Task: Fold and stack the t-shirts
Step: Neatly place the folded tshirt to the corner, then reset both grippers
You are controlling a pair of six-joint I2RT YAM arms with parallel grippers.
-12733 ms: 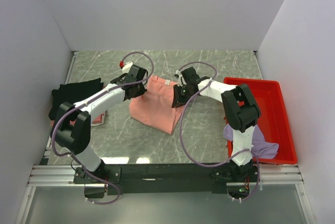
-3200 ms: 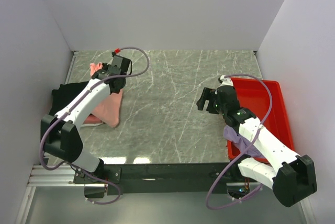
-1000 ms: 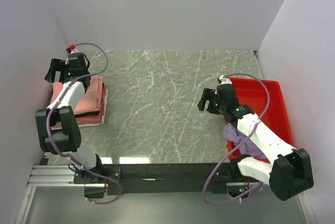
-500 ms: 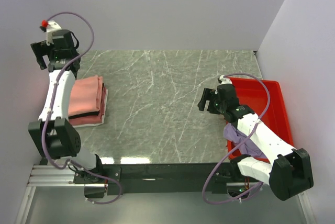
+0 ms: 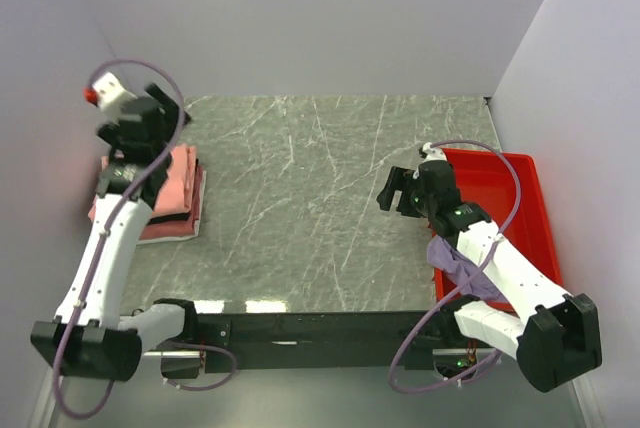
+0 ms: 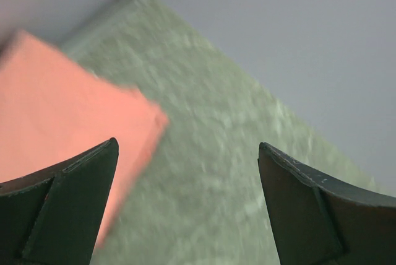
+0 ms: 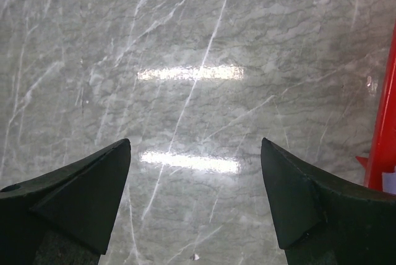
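My left gripper (image 6: 187, 147) has its jaws wide apart with nothing between them, raised near the far-left corner above the folded stack of t-shirts (image 5: 175, 183), salmon-pink on top. My right gripper (image 7: 195, 144) is likewise spread and empty over the bare table (image 5: 300, 208), just left of the red tray (image 5: 525, 198). A lavender shirt (image 5: 445, 253) drapes over the tray's near-left rim.

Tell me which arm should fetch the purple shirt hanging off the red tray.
Right. The right tool, open, hovers beside the red tray and lavender shirt; the left tool is across the table, by the folded stack.
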